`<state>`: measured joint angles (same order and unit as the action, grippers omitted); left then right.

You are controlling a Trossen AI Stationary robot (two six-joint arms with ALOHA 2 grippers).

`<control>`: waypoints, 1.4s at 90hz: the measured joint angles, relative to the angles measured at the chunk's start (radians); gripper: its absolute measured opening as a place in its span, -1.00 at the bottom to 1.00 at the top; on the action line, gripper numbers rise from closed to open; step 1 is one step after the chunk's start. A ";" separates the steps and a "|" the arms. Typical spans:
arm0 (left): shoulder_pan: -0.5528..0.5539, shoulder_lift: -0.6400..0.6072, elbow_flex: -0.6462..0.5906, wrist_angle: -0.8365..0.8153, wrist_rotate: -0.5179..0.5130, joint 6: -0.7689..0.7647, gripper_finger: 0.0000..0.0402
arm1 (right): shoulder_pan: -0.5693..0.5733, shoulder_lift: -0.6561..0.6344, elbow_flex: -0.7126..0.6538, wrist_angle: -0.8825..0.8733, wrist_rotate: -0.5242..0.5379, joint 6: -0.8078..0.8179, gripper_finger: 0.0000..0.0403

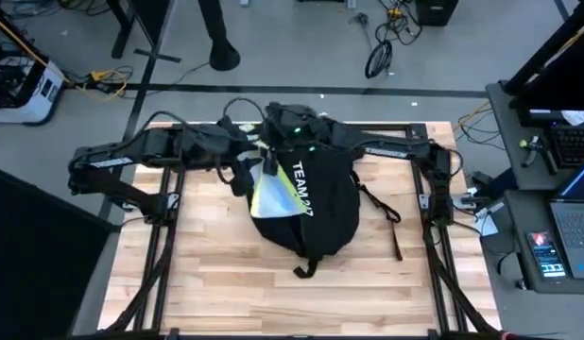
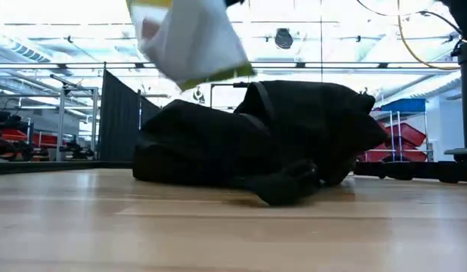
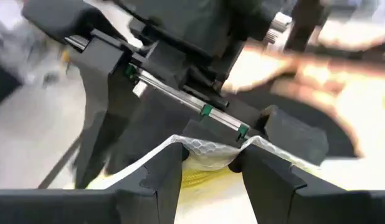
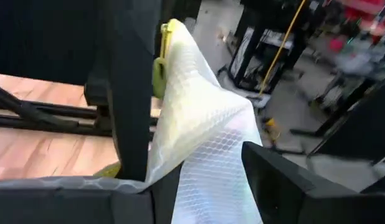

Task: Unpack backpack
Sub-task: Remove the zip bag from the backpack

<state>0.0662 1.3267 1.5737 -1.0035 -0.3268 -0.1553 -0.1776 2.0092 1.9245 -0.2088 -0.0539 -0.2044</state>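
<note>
The black backpack (image 1: 320, 203) with white "TEAM 247" lettering lies on its side mid-table, also seen in the low view (image 2: 279, 136). A white and yellow padded pouch (image 1: 276, 192) hangs above its left side, high in the low view (image 2: 192, 38). My left gripper (image 1: 257, 170) is shut on the pouch (image 3: 208, 155). My right gripper (image 1: 278, 142) reaches over the backpack's far end. It is shut, its fingers standing on either side of the pouch (image 4: 205, 124). My left gripper (image 3: 208, 165) pinches the pouch's upper edge (image 3: 208, 148) between its two fingers, coming level from the table's left. The pouch hangs below, clear of the table. My right gripper (image 4: 199, 155) has the pouch between its two fingers. It is pinched.
The backpack's straps (image 1: 382, 212) trail toward the table's right. Bare wood (image 1: 301, 302) lies along the near edge. Black arm frames (image 1: 434, 198) stand at both table sides. A side desk with a laptop (image 1: 575, 222) is off to the right.
</note>
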 joint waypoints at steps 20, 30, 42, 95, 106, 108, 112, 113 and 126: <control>0.003 0.013 -0.022 -0.311 0.002 -0.189 -0.29 | 0.019 0.160 0.001 -0.003 -0.083 0.048 -0.28; 0.001 0.013 -0.030 -0.403 0.015 -0.263 -0.29 | 0.023 0.182 0.001 -0.048 -0.097 0.018 -0.28; -0.001 0.012 -0.030 -0.441 0.076 -0.283 -0.29 | 0.025 0.176 0.003 -0.102 -0.159 -0.031 -0.28; 0.020 0.113 -0.277 0.083 0.110 -0.073 -0.29 | -0.160 0.052 -0.075 -0.677 -0.170 -0.112 -0.29; 0.026 0.152 -0.443 0.245 0.193 -0.074 -0.29 | -0.158 0.057 -0.194 -0.493 -0.217 -0.068 -0.29; 0.026 0.161 -0.470 0.274 0.213 -0.076 -0.29 | -0.155 0.056 -0.213 -0.475 -0.218 -0.067 -0.29; 0.025 0.178 -0.524 0.344 0.237 -0.093 -0.29 | -0.147 0.054 -0.249 -0.463 -0.218 -0.068 -0.29; 0.024 0.182 -0.537 0.359 0.239 -0.097 -0.29 | -0.145 0.053 -0.258 -0.458 -0.218 -0.069 -0.29; 0.017 0.224 -0.671 0.477 0.247 -0.174 -0.29 | -0.126 0.054 -0.370 -0.430 -0.205 -0.116 -0.29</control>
<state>0.0833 1.5509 0.9027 -0.5266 -0.0803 -0.3298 -0.3035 2.0636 1.5548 -0.6384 -0.2588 -0.3200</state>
